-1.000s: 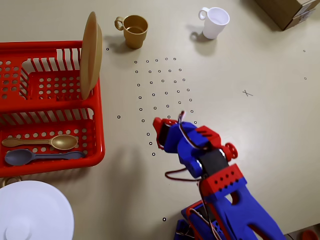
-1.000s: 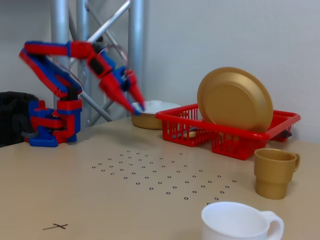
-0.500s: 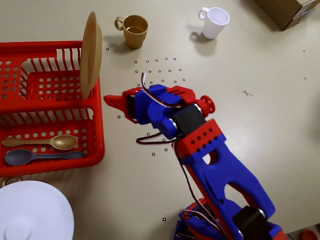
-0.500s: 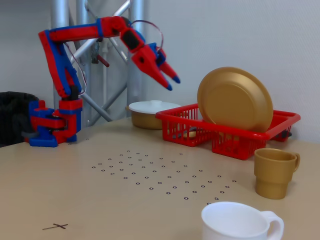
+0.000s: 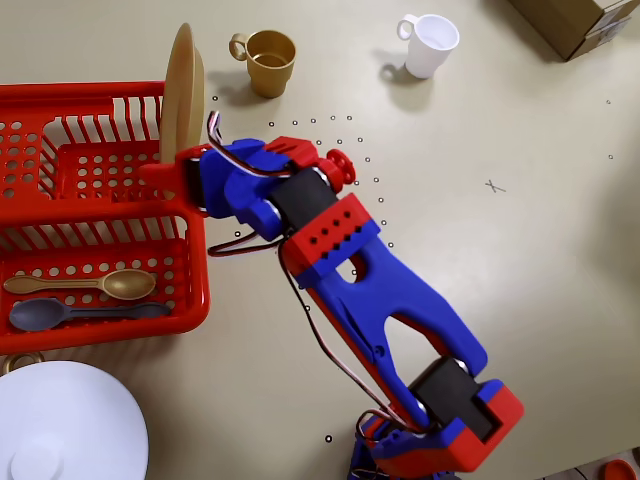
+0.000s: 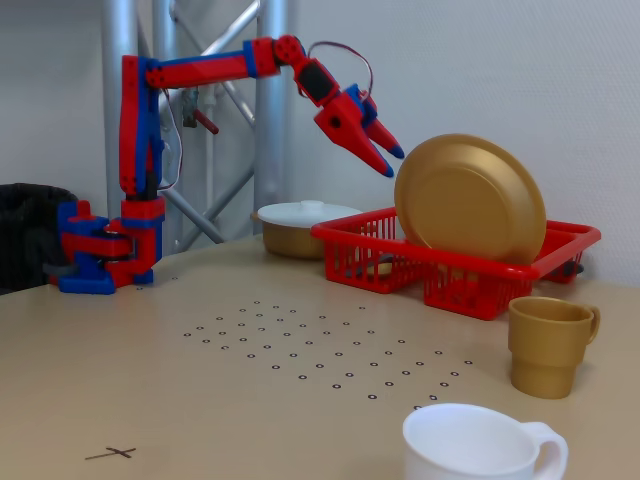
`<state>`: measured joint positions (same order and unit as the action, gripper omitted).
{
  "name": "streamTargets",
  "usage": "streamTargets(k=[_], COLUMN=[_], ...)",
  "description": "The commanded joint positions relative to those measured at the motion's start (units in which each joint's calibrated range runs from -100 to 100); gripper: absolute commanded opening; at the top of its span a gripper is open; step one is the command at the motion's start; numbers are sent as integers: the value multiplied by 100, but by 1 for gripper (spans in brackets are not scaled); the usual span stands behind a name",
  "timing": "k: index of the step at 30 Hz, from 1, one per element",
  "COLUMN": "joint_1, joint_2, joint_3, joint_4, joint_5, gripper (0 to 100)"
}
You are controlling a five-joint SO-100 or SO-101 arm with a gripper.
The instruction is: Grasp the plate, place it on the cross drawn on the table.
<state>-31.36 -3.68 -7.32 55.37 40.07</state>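
Tool point(image 6: 389, 163) raised high on the red and blue arm point(image 5: 370, 290), pointing down toward the upper left edge of the plate point(image 6: 470, 198) in the fixed view, tips just short of it and a narrow gap showing between the two fingers, holding nothing. In the overhead view, tool point(image 5: 160, 176) over the red dish rack point(image 5: 100, 95), just beside the plate point(image 5: 184, 100), fingers largely hidden by the arm's own body there. Plate standing on edge, nearly upright, slotted in the rack at its right side in the overhead view. Lower in the rack, a gold spoon point(image 5: 100, 285) and a grey spoon point(image 5: 70, 313) lying side by side. Beyond the rack in the fixed view, a tan bowl topped by a white lid point(image 6: 305, 213); same lid point(image 5: 65, 425) at the bottom left seen from overhead. Gold cup point(image 5: 268, 60) and white cup point(image 5: 430, 43) standing on the surface point(image 5: 560, 250), well apart from each other. Cross point(image 5: 494, 186) on the bare surface right of the grid of black ring dots point(image 5: 325, 170), well apart from the plate; also at the lower left in the fixed view point(image 6: 112, 453). Cardboard box point(image 5: 575, 22) at the top right corner.
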Motion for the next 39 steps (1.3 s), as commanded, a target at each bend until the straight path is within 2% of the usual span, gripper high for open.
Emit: streamTargets(k=[1, 19, 27, 30, 39], joint_1=[229, 602, 494, 458, 372], joint_2=[-89, 1137, 1095, 1095, 942], joint_3=[-637, -1706, -1552, -1570, -1398], joint_4=[-132, -591, -800, -817, -817], joint_5=[132, 171, 283, 269, 376], gripper=[30, 28, 20, 10, 5])
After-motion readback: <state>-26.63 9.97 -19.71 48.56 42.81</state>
